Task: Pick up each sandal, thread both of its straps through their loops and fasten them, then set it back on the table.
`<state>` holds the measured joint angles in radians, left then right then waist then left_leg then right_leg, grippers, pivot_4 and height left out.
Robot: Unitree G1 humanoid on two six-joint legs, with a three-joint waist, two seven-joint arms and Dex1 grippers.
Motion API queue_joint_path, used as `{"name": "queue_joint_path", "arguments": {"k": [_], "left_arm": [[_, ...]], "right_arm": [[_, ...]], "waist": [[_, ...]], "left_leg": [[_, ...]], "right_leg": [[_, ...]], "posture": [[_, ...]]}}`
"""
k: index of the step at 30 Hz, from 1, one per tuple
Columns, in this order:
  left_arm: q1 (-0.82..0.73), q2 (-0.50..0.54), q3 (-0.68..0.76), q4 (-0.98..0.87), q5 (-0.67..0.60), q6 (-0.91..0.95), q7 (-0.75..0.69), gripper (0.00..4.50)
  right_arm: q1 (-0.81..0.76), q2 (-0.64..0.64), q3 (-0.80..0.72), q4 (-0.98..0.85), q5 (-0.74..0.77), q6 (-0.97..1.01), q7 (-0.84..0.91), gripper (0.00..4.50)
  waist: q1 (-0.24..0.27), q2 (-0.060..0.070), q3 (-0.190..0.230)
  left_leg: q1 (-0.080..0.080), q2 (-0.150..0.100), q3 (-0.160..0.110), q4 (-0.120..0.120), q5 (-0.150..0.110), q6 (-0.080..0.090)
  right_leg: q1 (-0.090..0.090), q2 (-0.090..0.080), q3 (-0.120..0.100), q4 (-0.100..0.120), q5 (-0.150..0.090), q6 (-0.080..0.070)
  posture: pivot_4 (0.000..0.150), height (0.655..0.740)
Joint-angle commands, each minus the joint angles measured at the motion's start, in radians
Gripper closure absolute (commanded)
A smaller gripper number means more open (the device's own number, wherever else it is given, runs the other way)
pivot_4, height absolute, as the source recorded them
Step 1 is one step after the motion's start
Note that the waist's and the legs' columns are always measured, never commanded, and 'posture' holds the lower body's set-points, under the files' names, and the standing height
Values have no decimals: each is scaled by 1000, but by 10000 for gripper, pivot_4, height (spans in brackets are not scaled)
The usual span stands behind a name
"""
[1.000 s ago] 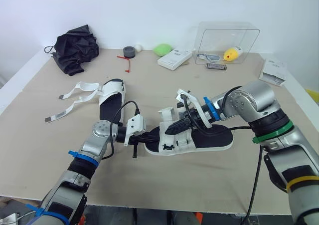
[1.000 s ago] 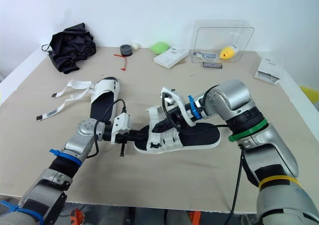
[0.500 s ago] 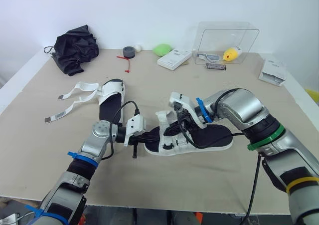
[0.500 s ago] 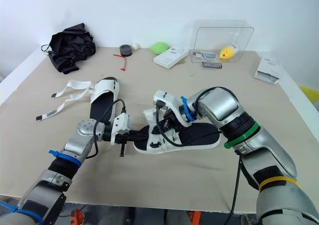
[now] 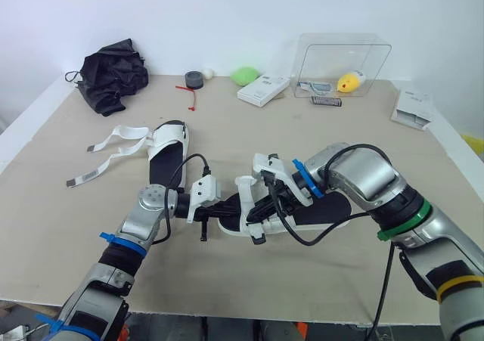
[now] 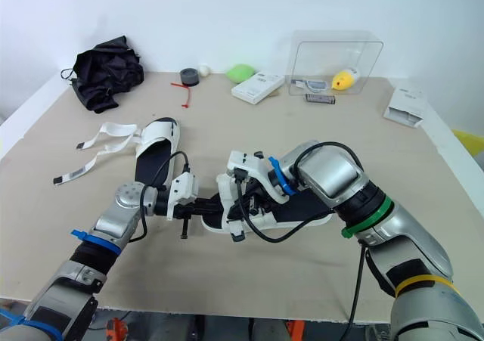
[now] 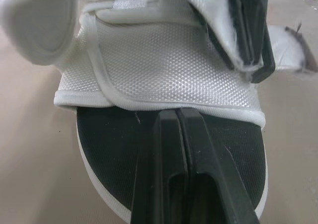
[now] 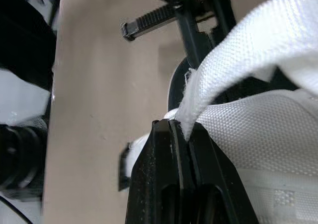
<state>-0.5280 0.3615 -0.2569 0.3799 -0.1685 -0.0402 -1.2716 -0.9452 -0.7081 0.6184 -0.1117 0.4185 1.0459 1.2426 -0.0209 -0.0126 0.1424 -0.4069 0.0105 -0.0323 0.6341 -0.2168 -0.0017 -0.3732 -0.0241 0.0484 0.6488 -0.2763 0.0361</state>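
Beige tabletop (image 5: 318, 277) before a white wall (image 5: 227, 16): the left end effector (image 5: 224, 207) is shut, empty, over the toe of the near sandal (image 5: 327, 212) at the centre. The right end effector (image 8: 175, 127) pinches its white strap (image 8: 238, 55). A second sandal (image 5: 168, 149) lies unfastened further left, and a clear box (image 5: 344, 65) stands at the far edge.

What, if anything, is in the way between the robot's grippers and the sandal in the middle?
Nothing visible is in the way. The left gripper is shut, empty, over the sandal's toe end, and the right gripper is shut on a white strap of that sandal.
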Motion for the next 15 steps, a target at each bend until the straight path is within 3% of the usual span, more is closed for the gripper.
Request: {"name": "queue_joint_path", "arguments": {"k": [1, 5, 6, 8, 14, 15], "left_arm": [[71, 23, -74, 72, 65, 58, -15, 45000], [66, 19, -76, 75, 65, 59, -15, 45000], [65, 18, -76, 76, 66, 58, -14, 45000], [64, 16, -78, 78, 66, 57, -15, 45000], [54, 8, -81, 91, 70, 50, -14, 45000], [51, 6, -82, 94, 71, 48, -14, 45000]], "right_arm": [[50, -61, 81, -83, -60, -55, 44, 44494], [58, -50, 56, -73, -72, -58, 33, 44494], [55, -41, 31, -63, -58, -49, 32, 37445], [47, -33, -25, -56, -21, -32, 44, 31053], [38, -90, -240, -96, 165, 74, 115, 4508], [51, -105, -290, -111, 209, 96, 126, 4508]], "waist": [[1, 0, 0], [1, -1, -1], [1, -1, -1], [1, -1, -1], [2, 0, -1], [2, 0, 0]], "left_leg": [[0, 0, 0, 0, 0, 0], [0, 0, 0, 0, -1, -2], [0, -1, 0, 0, -1, -2], [0, -1, 0, 0, -1, -2], [0, 0, 0, 0, -1, -2], [0, 0, 0, 0, -1, -2]], "right_leg": [[0, 0, 0, 0, 0, 0], [1, 0, 0, 0, -1, 1], [1, 0, 0, 0, -1, 1], [1, 0, 0, 0, -1, 1], [1, 0, 0, 0, -1, 0], [1, -1, 0, 0, -1, 0]], "posture": [[1500, 7400], [1500, 7400], [1500, 7400], [1500, 7400], [1500, 7400], [1500, 7400]]}}
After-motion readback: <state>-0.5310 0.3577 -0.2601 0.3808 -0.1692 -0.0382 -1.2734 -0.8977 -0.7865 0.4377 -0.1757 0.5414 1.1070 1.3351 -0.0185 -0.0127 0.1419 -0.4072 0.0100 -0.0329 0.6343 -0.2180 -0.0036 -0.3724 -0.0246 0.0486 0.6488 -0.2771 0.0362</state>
